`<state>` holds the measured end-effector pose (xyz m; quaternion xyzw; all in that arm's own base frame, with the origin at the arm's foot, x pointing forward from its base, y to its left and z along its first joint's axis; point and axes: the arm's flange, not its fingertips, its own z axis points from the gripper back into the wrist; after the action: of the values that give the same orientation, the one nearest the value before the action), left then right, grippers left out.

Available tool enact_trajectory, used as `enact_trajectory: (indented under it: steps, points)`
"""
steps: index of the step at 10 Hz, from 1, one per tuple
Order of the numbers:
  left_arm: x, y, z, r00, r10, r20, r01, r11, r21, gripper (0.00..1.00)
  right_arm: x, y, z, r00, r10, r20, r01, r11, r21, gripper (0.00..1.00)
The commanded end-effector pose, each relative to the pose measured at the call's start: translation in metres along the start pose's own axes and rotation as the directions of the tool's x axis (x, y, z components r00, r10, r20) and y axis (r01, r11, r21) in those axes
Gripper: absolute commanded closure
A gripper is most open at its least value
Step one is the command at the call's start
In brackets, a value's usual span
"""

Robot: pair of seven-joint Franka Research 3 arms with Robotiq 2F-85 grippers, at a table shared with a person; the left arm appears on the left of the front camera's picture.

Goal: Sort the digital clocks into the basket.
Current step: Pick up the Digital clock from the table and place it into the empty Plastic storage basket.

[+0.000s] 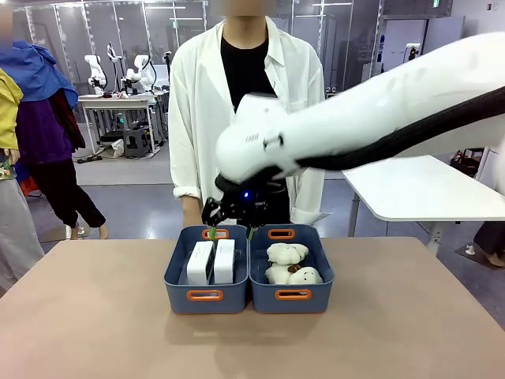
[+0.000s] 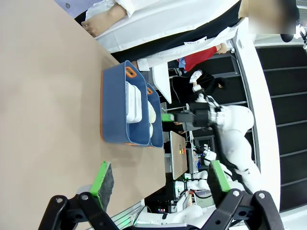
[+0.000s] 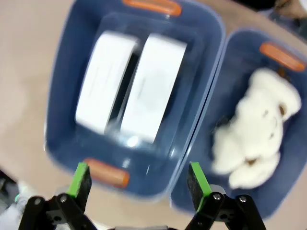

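Two white digital clocks (image 1: 211, 262) stand on edge side by side inside the left dark-blue basket (image 1: 207, 297). From the right wrist view, the clocks (image 3: 129, 86) lie below in that basket (image 3: 62, 96). My right gripper (image 1: 230, 232) hangs open just above the basket's far end, with nothing between its green pads; the same gripper (image 3: 139, 179) is wide open in its own view. My left gripper (image 2: 158, 179) is open over bare table, far from the basket (image 2: 115, 105), and holds nothing.
A second, matching bin (image 1: 290, 296) touches the basket's right side and holds cream plush toys (image 1: 289, 264). A person in a white shirt (image 1: 237, 103) stands at the table's far edge behind the bins. Bare tabletop (image 1: 87, 316) spreads left, right and in front.
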<state>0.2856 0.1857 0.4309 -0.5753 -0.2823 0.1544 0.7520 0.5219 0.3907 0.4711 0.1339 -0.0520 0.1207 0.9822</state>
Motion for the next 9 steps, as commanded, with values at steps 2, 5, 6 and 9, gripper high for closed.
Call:
enact_trajectory:
  steps: [2,5,6,9]
  points:
    - [0.001,-0.001,0.003,1.000,-0.015,0.000,0.015,1.000,-0.017,0.00,-0.076,-0.081,0.067,0.990,-0.002,-0.139,0.036,0.969,0.244,0.00]
    - [0.001,-0.001,0.003,1.000,-0.015,0.000,0.015,1.000,-0.017,0.00,-0.130,-0.198,0.092,0.980,-0.108,-0.166,0.190,0.749,0.635,0.00]
    - [0.001,-0.001,0.003,1.000,-0.015,0.000,0.015,1.000,-0.017,0.00,-0.153,-0.240,0.096,0.982,-0.119,-0.147,0.189,0.642,0.743,0.00]
    - [0.001,-0.001,0.003,1.000,-0.015,0.000,0.015,1.000,-0.017,0.00,-0.247,-0.358,0.116,0.984,-0.168,-0.059,0.122,0.397,0.909,0.00]
